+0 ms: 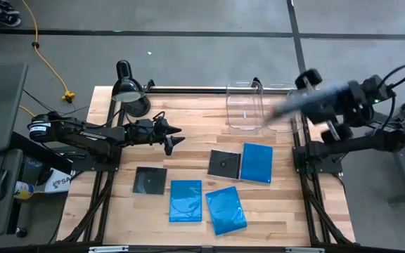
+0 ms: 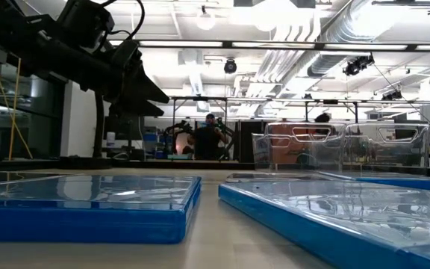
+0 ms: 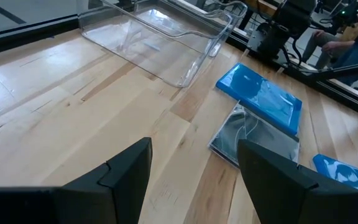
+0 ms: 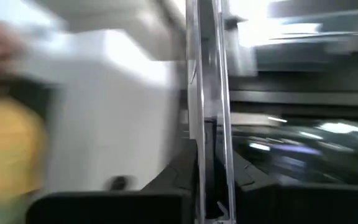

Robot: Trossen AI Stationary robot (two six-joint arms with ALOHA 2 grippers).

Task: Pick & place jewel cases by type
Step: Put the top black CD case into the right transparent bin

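Note:
Two black jewel cases [image 1: 150,180] [image 1: 224,164] and three blue ones [image 1: 257,162] [image 1: 185,200] [image 1: 226,209] lie flat on the wooden table. My left gripper [image 1: 173,137] is open and empty above the table's middle left; its wrist view [image 3: 194,180] looks toward a black case [image 3: 257,140] and a blue case [image 3: 260,96]. My right gripper [image 1: 278,114], blurred, is over the clear bins at the far right. It is shut on a thin dark-cored case [image 4: 207,112], seen edge-on in the right wrist view. My right gripper pinches the thin case between its two fingers [image 4: 182,171], which stand one on each flat face near one edge [image 4: 209,186]. The case runs straight out beyond the fingers, edge-on to the camera and lifted clear of the table. Blur hides the rest.
Two clear plastic bins [image 1: 245,109] [image 1: 295,90] stand side by side at the table's far right; they also show in the low view [image 2: 334,149]. A black desk lamp [image 1: 129,88] stands at the far left corner. A person [image 2: 209,138] stands in the room behind.

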